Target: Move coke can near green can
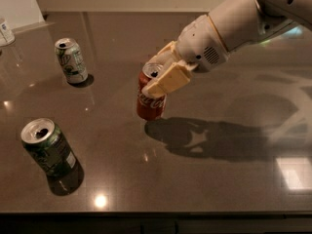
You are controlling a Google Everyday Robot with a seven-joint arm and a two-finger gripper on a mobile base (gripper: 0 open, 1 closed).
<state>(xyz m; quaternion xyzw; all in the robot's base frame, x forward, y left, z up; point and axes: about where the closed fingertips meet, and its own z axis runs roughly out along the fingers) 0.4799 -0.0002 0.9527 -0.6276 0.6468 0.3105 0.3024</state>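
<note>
The red coke can (150, 100) is held just above the middle of the dark table, tilted a little, with its silver top showing. My gripper (164, 71) comes in from the upper right on a white arm and is shut on the coke can's upper part; its cream fingers (168, 80) clasp the can from both sides. The dark green can (48, 147) stands at the front left of the table, well apart from the coke can.
A paler silvery can with light green markings (71, 61) stands at the back left. A clear bottle (6, 31) shows at the far left edge. The table's front edge (156, 213) runs along the bottom. A wall rises behind the table.
</note>
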